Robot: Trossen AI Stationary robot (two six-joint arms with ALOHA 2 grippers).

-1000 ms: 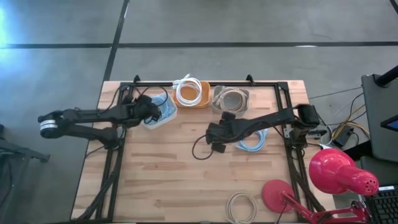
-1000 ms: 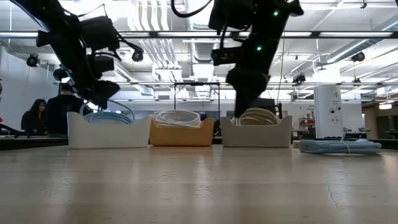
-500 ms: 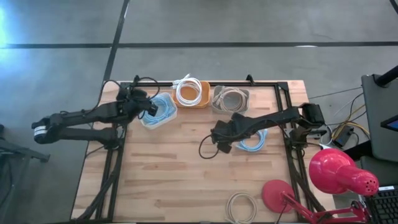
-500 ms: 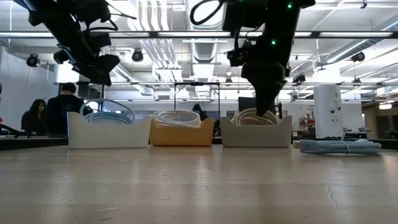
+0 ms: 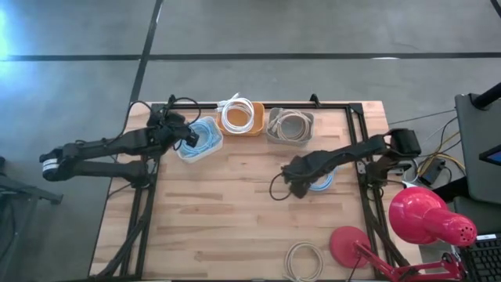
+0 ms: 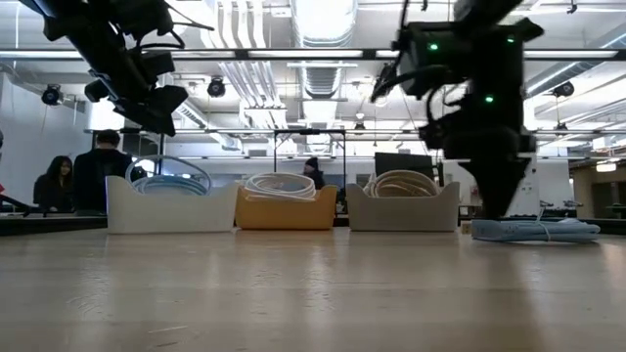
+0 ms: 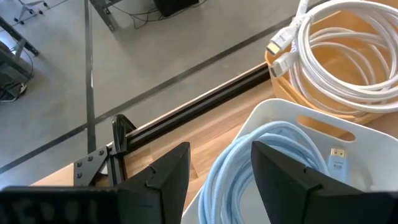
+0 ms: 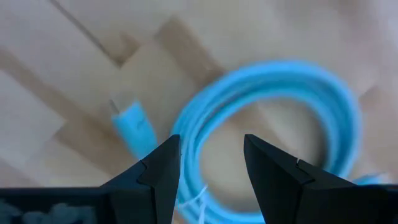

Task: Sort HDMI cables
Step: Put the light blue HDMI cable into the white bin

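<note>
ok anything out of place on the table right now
Two coils sit outside the bins: a light blue cable lies loose on the table under the open right gripper, and a beige coil rests at the near edge beside the red lamp base. Nothing looks spilled or damaged.

- Three small bins in a row along the far edge of the desk (image 5: 219, 211): one white bin (image 5: 192, 150) at the left, one orange bin (image 5: 255, 124) in the middle, one grey bin (image 5: 274, 129) at the right.
- One coil of light blue cable (image 5: 205, 135) showing in the white bin; exact number of coils there not clear.
- One coil of white cable (image 5: 238, 114) showing in the orange bin.
- One bundle of beige cable (image 5: 292, 123) in the grey bin; number of coils not clear.
- One light blue cable coil on the desk (image 5: 321, 180), right of centre.
- One beige coil at the near edge (image 5: 304, 261).
- One red lamp (image 5: 427, 219) at the near right.
- Two arms, so two grippers: left gripper (image 5: 185, 135), right gripper (image 5: 297, 186).
- Two people (image 6: 78, 176) in the room at far left.
</note>
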